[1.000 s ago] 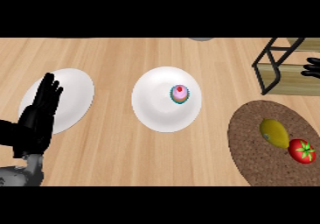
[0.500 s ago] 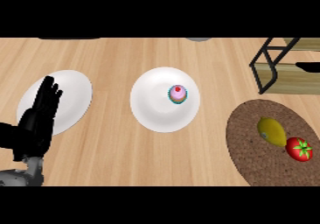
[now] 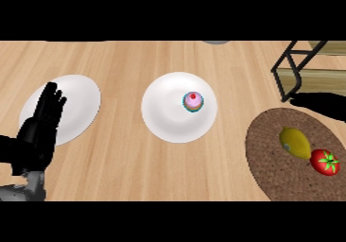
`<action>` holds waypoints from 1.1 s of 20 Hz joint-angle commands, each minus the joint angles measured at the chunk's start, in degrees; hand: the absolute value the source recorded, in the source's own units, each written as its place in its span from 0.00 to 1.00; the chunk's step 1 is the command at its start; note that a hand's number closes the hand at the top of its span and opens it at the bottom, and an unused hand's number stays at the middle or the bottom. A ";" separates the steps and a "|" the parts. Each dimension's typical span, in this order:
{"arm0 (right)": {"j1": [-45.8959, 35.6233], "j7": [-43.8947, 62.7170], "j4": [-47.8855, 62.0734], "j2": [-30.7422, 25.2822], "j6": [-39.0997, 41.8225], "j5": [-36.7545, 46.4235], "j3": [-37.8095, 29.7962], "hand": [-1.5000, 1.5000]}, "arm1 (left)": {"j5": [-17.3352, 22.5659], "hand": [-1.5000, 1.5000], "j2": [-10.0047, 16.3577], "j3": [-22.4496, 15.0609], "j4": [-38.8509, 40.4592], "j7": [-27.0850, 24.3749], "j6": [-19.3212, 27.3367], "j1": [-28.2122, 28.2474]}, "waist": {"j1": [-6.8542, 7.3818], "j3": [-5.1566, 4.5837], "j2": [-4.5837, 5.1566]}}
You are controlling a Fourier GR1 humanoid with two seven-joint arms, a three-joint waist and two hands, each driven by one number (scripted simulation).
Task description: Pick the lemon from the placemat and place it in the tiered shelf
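Observation:
The yellow lemon (image 3: 294,143) lies on the round brown placemat (image 3: 268,158) at the lower right. It touches a red tomato (image 3: 325,161). The dark-framed tiered shelf (image 3: 291,71) with wooden boards stands at the upper right. Between the shelf and the placemat's far edge, a black shape at the right edge looks like my right hand (image 3: 328,105), a little beyond the lemon and apart from it. My left hand (image 3: 39,130) rests open at the far left, fingers up, over the edge of a white plate (image 3: 78,97).
A second white plate (image 3: 168,120) in the middle of the wooden counter carries a small cupcake (image 3: 193,101). A grey object (image 3: 218,42) peeks in at the top edge.
My right hand has left its place over the shelf and now shows lower, at the placemat's far edge. The left hand has barely moved.

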 commanded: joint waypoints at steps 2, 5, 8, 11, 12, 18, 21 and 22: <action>3.93 -0.26 -2.38 1.16 -6.51 14.03 4.45 0.00 | 0.26 0.50 0.78 1.15 -3.71 2.70 -0.76 0.99 | 0.31 0.04 -0.01; 3.09 0.72 -0.71 -0.69 -5.46 18.39 5.43 0.00 | -2.07 0.50 -1.70 -0.20 -0.95 1.47 0.34 -0.16 | 0.15 0.00 0.08; 1.07 -0.32 4.41 3.48 -7.21 22.08 5.21 0.00 | -2.43 0.50 -1.79 0.79 -2.52 2.82 -1.44 -0.16 | 0.44 -0.01 0.08; 4.65 -4.87 6.34 5.66 -9.60 24.39 3.62 0.00 | -4.29 0.50 -2.89 2.26 -1.02 3.42 -1.57 -1.60 | 0.10 -0.01 0.05; 4.11 -3.46 4.98 6.63 -7.17 25.13 3.66 0.00 | -4.06 0.50 -3.91 2.84 -1.06 0.68 -2.91 1.54 | 0.17 -0.02 0.03; 0.37 -10.29 15.06 9.59 -10.52 30.89 3.89 0.00 | -4.12 0.50 -3.79 5.64 -1.20 1.14 -6.03 1.46 | 0.41 -0.01 0.08; 0.48 -12.64 17.34 10.15 -11.19 33.49 3.89 0.00 | -5.06 0.50 -5.15 5.48 -2.64 6.01 -5.05 -0.84 | 0.27 -0.01 0.08; 3.48 -13.16 17.69 11.45 -14.61 35.35 5.11 0.00 | -6.39 0.50 -6.90 4.69 1.12 -0.27 -5.54 0.63 | 0.15 -0.01 0.10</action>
